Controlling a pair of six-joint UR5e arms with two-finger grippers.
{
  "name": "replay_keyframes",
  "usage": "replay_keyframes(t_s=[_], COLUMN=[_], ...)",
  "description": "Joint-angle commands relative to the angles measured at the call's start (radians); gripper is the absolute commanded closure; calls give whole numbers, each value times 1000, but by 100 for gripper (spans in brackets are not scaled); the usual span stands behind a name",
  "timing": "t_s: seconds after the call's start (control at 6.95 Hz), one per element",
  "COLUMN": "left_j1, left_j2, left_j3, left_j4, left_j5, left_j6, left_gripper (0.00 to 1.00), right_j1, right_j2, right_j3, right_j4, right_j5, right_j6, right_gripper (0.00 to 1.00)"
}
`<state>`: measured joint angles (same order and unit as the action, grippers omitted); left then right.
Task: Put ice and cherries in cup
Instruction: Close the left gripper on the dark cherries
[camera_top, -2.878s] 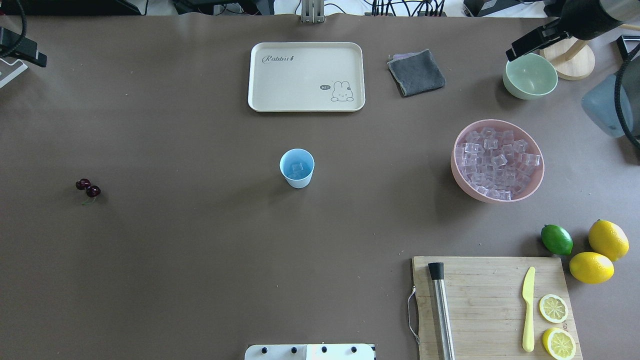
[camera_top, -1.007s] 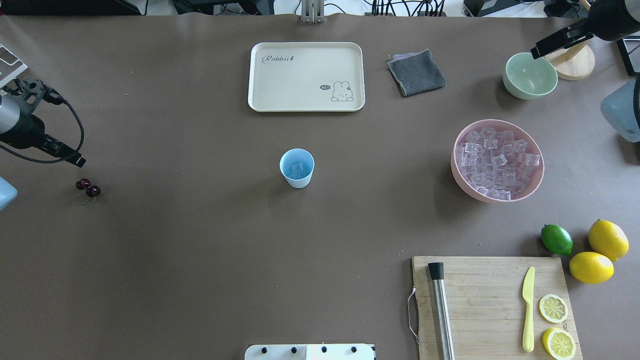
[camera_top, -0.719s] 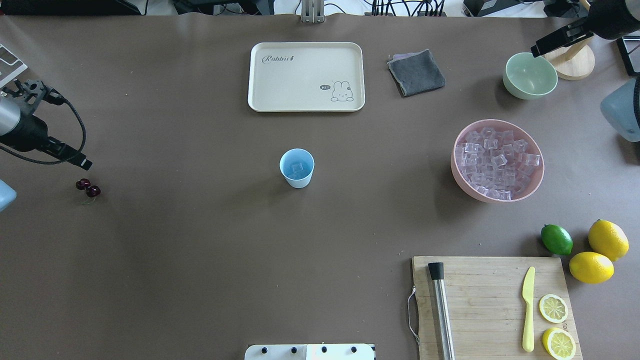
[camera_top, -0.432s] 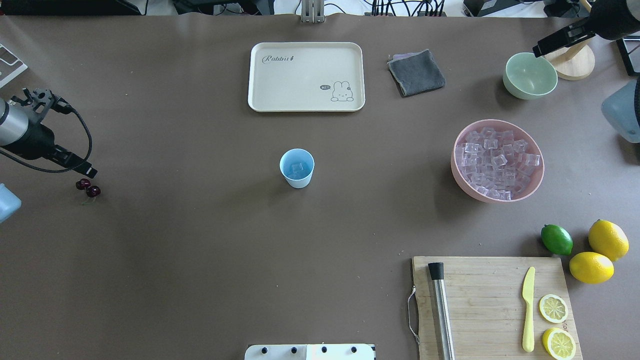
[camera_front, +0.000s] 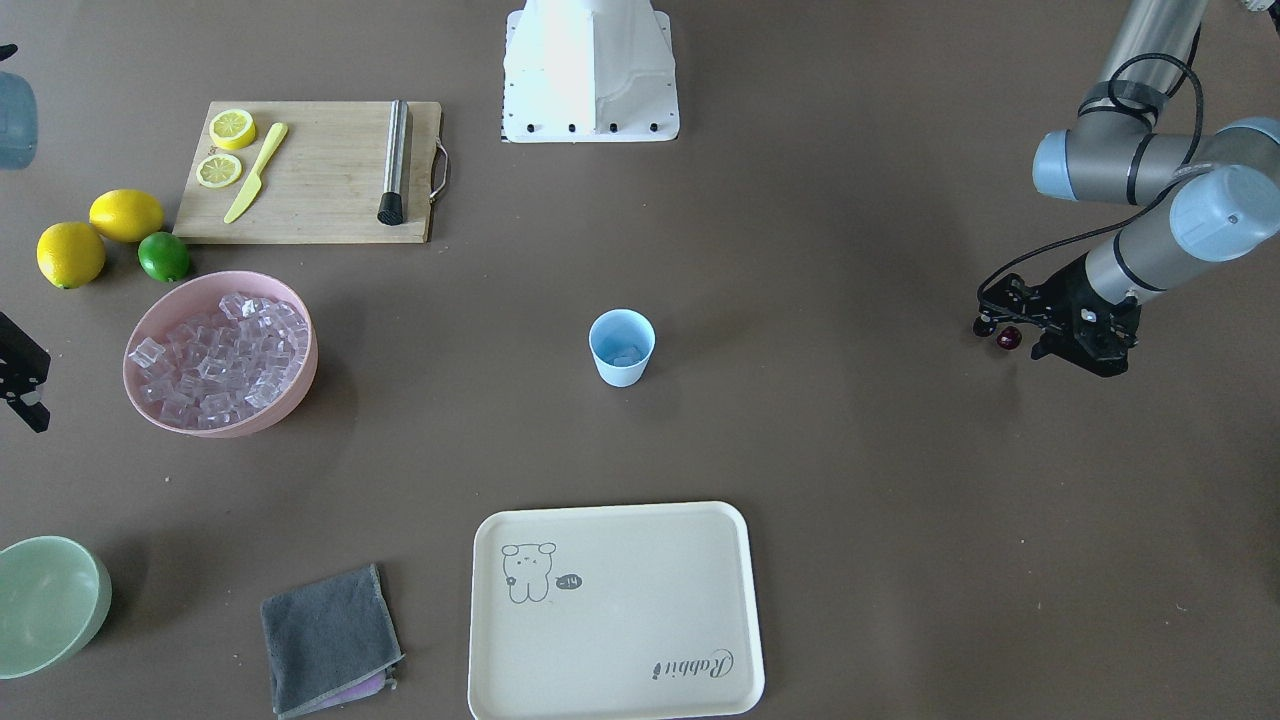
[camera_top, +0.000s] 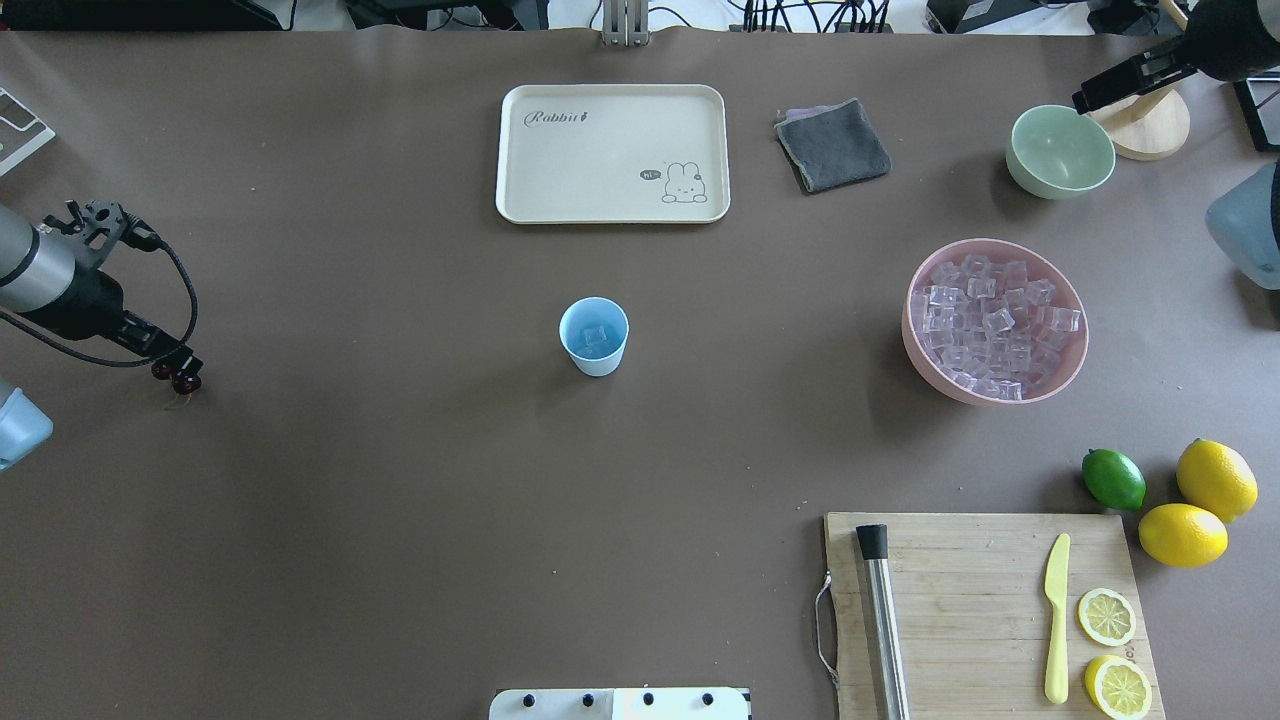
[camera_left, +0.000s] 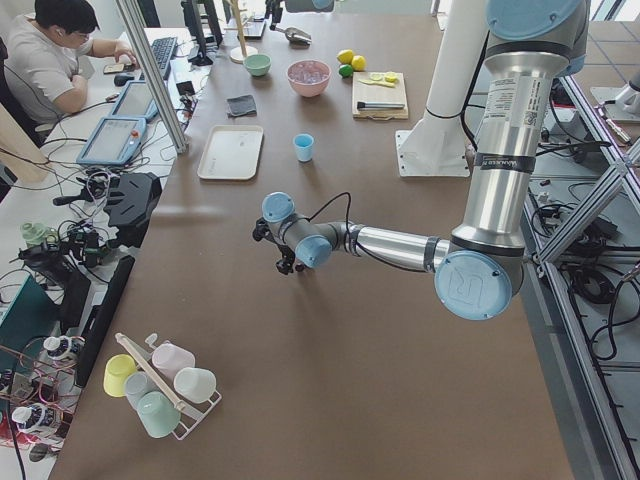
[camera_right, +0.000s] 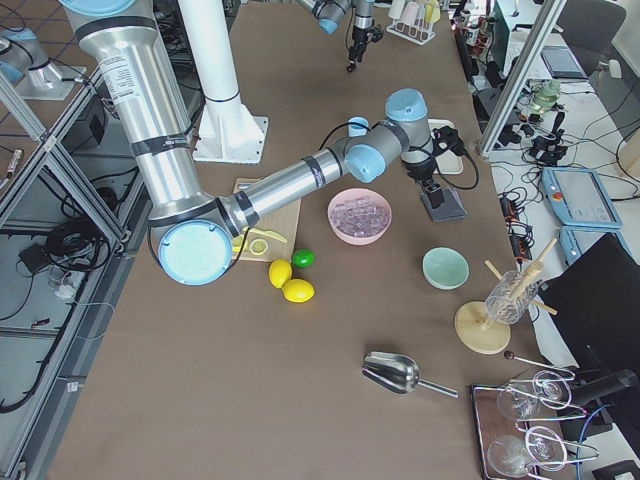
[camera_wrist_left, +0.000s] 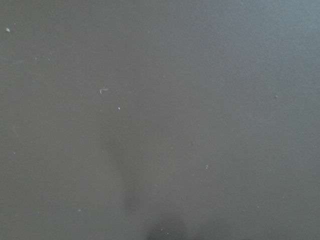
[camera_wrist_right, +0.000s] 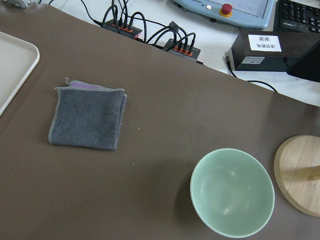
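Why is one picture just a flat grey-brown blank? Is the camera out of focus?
Left wrist-mounted view: not blurred, as tiny specks on the table look sharp; bare table simply fills the frame, with a faint dark shadow streak low down. Overhead exterior view: even light, soft shadows beside the cup and pink bowl.

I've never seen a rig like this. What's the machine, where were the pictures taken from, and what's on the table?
It is a robot with two arms at a table. One camera looks down from behind it, one faces it, two watch from the table's ends, and one sits on each wrist. The left gripper is down at the cherries; whether it grips them is unclear. The right gripper hangs by the pale green bowl, holding nothing visible. A blue cup mid-table has ice in it; more ice fills the pink bowl. Also: tray, cloth, cutting board.
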<state>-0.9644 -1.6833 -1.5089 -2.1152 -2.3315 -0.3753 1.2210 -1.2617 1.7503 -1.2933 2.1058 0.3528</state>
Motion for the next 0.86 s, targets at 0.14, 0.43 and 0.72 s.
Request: replay_keyframes(t_s=[0.14, 0.43, 0.72], left_j1=[18, 27, 27], left_j2=[10, 10, 13], left_j3=[-5, -14, -13], left_j4=[-2, -8, -8], left_j5=[0, 6, 6], left_j6=[3, 4, 7], left_gripper=[18, 18, 43], right_j1=[0, 0, 0], right_j2=[-27, -38, -36], right_j3=[26, 34, 29], right_j4=[-1, -1, -1], right_j5=[-18, -18, -20], right_j6=[0, 0, 0], right_gripper=[0, 0, 0])
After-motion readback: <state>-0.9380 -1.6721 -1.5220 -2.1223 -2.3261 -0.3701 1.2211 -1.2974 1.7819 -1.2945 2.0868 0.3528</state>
